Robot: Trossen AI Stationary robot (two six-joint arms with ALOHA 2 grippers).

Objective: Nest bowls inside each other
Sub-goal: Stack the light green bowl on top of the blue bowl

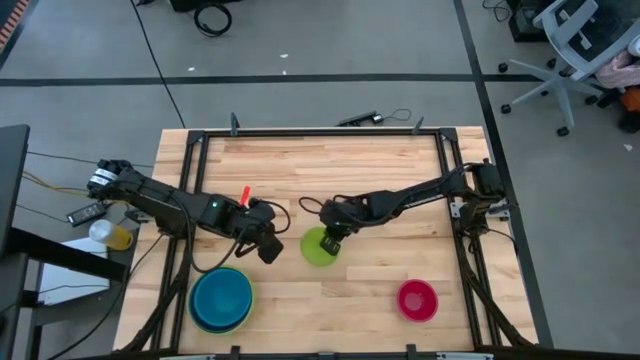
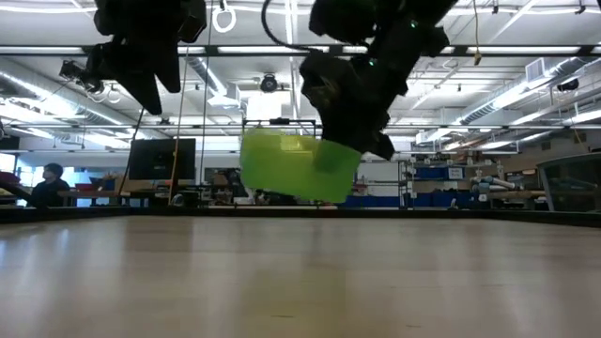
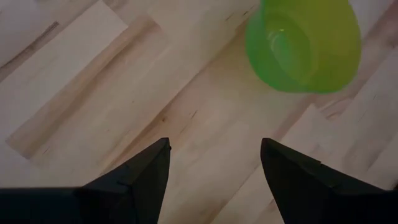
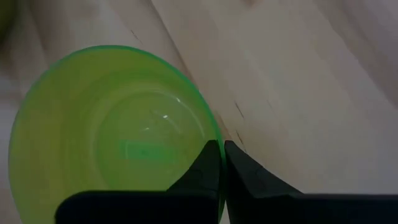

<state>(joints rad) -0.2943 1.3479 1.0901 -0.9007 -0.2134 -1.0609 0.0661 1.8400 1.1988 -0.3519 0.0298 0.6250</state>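
Observation:
A small bright green bowl hangs over the middle of the table, with my right gripper shut on its rim. In the low view the green bowl is tilted and clear of the tabletop. My left gripper hovers open just left of it, fingers spread over bare wood; the green bowl shows ahead of them. A blue bowl sits near the front left inside a larger bowl whose greenish rim shows around it. A red-magenta bowl rests on its base at the front right. My right gripper pinches the green bowl's rim on the bowl's right side, one finger inside the bowl and one outside its wall. The fingers slant down from the table's right. The bowl is lifted clear of the table and tilted, hanging below the fingers.
A black metal frame runs round the table's edges. Bare wood lies between the blue bowl and the red-magenta bowl along the front. A small red thing shows by the left arm.

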